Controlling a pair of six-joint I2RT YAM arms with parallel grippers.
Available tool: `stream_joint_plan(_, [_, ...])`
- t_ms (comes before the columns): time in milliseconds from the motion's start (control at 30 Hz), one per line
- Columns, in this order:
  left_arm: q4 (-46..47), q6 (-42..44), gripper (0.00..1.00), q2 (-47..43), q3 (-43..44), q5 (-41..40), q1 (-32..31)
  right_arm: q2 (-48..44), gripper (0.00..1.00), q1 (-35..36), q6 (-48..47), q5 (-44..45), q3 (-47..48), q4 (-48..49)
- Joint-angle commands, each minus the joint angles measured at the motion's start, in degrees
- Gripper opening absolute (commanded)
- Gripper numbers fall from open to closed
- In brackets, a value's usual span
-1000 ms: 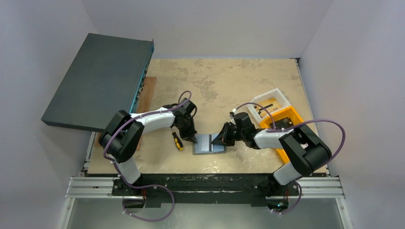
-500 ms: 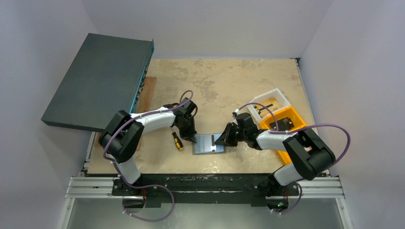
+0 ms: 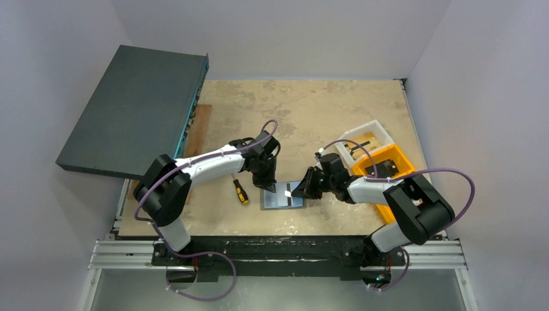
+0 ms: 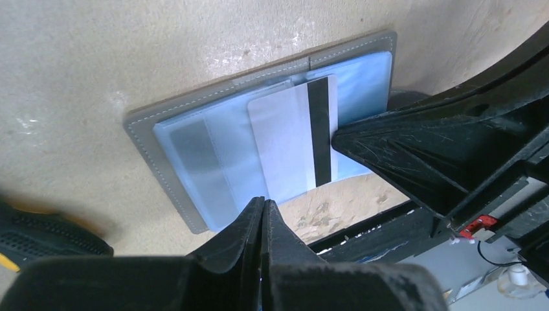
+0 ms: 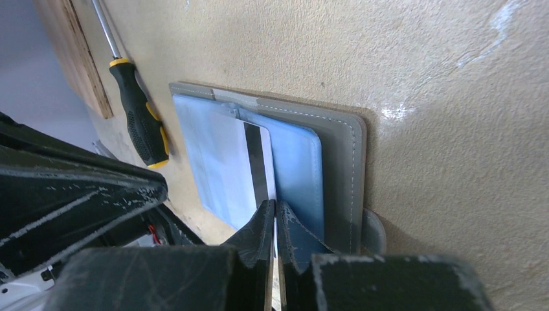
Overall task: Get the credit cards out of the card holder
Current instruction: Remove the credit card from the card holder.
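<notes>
**Card holder (image 3: 283, 197) open, one card partly out**

Lies open flat on the tabletop (image 3: 324, 116) between my two end effectors, pale blue inside facing up. One white card (image 4: 288, 139) with a black stripe sits square in the card holder, within its edges. My right end effector (image 5: 273, 210) looks pinched narrow on that card's edge. My left end effector (image 4: 262, 204) is closed with nothing seen in it, tips just over the holder's far edge. My read: opening is done, this card is about midway out and not yet clear. Can't tell if more cards sit in the pockets. No card lies apart from the holder.
</notes>
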Motion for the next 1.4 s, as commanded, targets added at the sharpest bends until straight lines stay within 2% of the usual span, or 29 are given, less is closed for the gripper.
stream_joint_plan(0, [1.3, 0.9, 0.00, 2.7, 1.4, 0.6, -0.4, -0.1, 0.00, -0.2, -0.6, 0.5, -0.3, 1.0])
stream_joint_plan(100, [1.6, 1.0, 0.00, 5.3, 1.1, -0.4, -0.4, -0.1, 0.01, -0.2, -0.4, 0.3, -0.5, 1.2])
stream_joint_plan(200, [2.3, 0.8, 0.00, 7.5, 0.2, -0.7, -0.4, 0.1, 0.17, -0.3, -0.1, -0.5, -0.8, 2.5])
stream_joint_plan(300, [2.2, 0.3, 0.00, 8.6, -0.4, -1.1, -0.4, 1.0, 0.26, -0.4, 0.6, -2.0, -1.4, 4.7])
stream_joint_plan(467, [1.0, 0.0, 0.00, 9.5, -0.4, -2.0, -0.4, 3.3, 0.28, -0.4, 2.0, -4.1, -2.0, 8.7])
stream_joint_plan(667, [0.8, -0.3, 0.00, 9.8, -0.2, -2.0, -0.3, 5.7, 0.21, -0.4, 3.0, -6.2, -1.9, 11.9])
stream_joint_plan(900, [0.2, -0.5, 0.00, 9.8, -0.7, -2.3, -0.1, 5.2, 0.00, -1.3, 2.5, -6.0, -2.3, 11.1])
stream_joint_plan(1367, [0.4, 0.0, 0.00, 7.6, -1.5, -2.3, 0.7, -7.8, 0.00, -6.4, -4.1, 0.1, -1.7, -4.6])
